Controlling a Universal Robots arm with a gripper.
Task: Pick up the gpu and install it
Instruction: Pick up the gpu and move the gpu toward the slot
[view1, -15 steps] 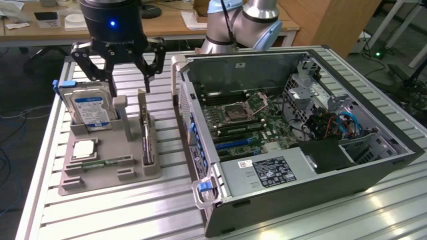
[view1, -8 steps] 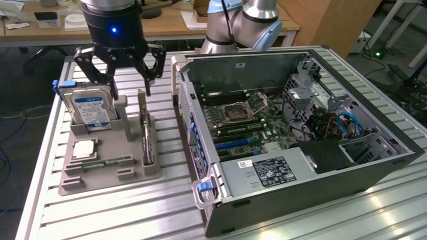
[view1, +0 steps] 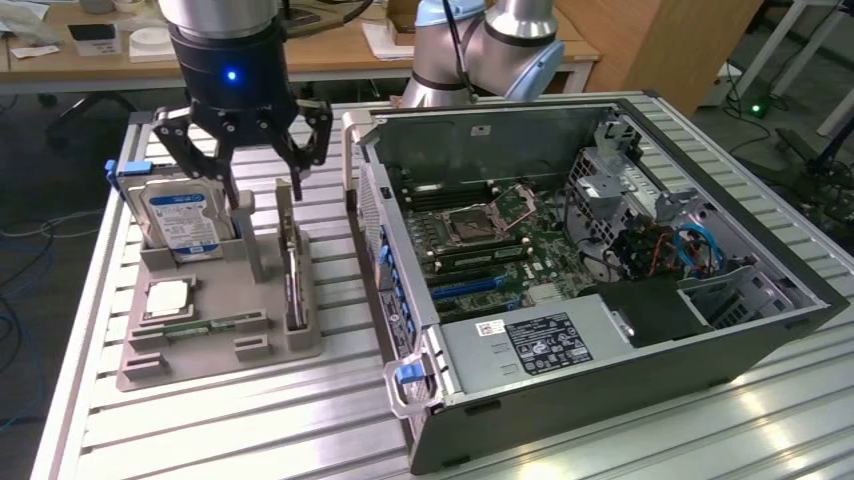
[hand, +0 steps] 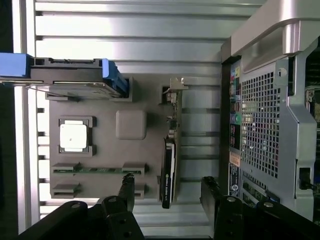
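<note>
1. Nearest the wrist camera are the two black fingers (hand: 127, 189) of the gripper (hand: 169, 191). They stand spread wide with nothing held between them.
2. In the wrist view the gpu (hand: 170, 167) lies in the gap between the fingers, with clear space on both sides, so neither finger touches it.
3. The gpu (view1: 288, 268) stands on its long edge in a slot of the grey holder (view1: 214, 362), on the side of the holder closest to the computer case (view1: 747, 345). Its silver bracket end points away from the fingers in the wrist view.
4. In the exterior view the gripper (view1: 267, 200) hangs just above the far end of the holder, jaws released, its tips at about the height of the card's upper edge.
5. A hard drive (view1: 180, 222) with a blue label stands upright at the holder's far end, on the exterior view's left of the gpu.
6. A square processor chip (view1: 167, 298) lies flat in a recess of the holder (hand: 150, 150), and a thin green memory stick (view1: 214, 325) lies just beside it, towards the near end.
7. The case lies open on the slatted metal table (view1: 267, 430), on the exterior view's right of the holder, with the motherboard (view1: 494, 240) exposed and a power supply (view1: 534, 345) at its near end.
8. The case's perforated rear panel (hand: 260, 125) shows in the wrist view, near the card but apart from it.
</note>
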